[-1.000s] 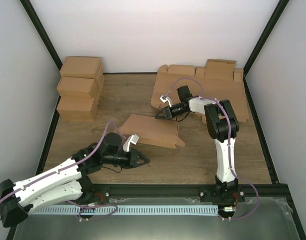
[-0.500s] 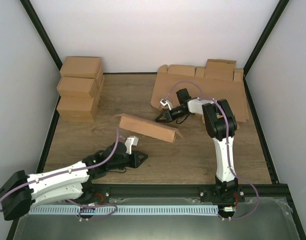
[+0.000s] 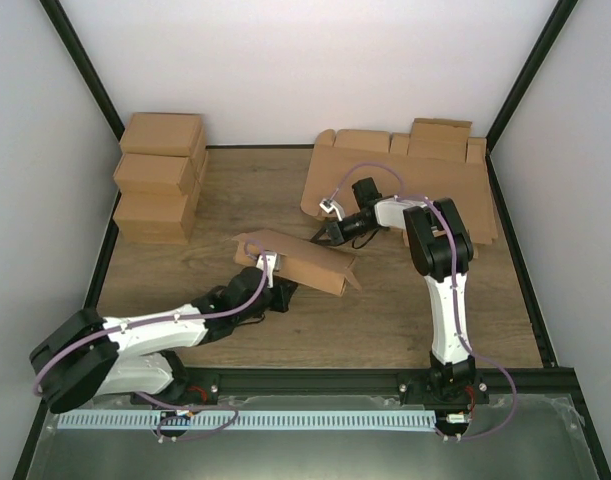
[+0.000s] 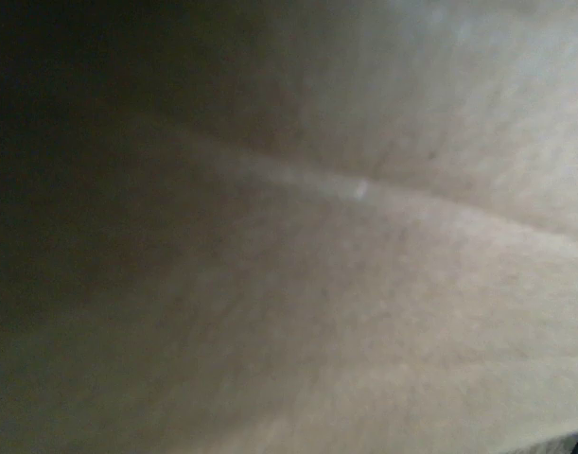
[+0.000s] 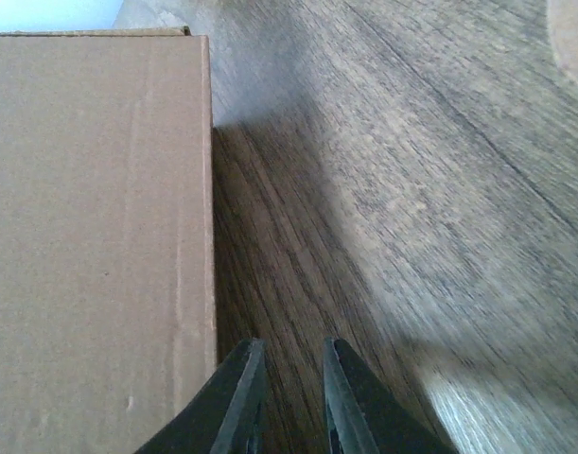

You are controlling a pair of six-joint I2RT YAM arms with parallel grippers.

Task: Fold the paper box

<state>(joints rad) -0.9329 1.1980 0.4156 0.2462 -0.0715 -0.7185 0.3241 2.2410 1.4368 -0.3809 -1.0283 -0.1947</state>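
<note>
The paper box (image 3: 303, 260) is a brown die-cut piece near the middle of the table, standing folded up like a low tent. My left gripper (image 3: 281, 288) is pressed against its near left edge. Its fingers are hidden there, and the left wrist view shows only blurred cardboard (image 4: 364, 284). My right gripper (image 3: 328, 232) is low over the table just behind the box's far right end. In the right wrist view its fingers (image 5: 239, 397) stand a narrow gap apart with only wood between them. A cardboard panel (image 5: 90, 236) lies just left of them.
A thick sheaf of flat cardboard blanks (image 3: 430, 185) lies at the back right, under the right arm's reach. Three folded brown boxes (image 3: 160, 175) stand in a row at the back left. Black frame rails edge the wooden table (image 3: 385, 320).
My left arm has stretched forward until its gripper reached the box's near edge. The box has gone from a low slanted sheet to a raised tent. My right gripper has barely moved.
</note>
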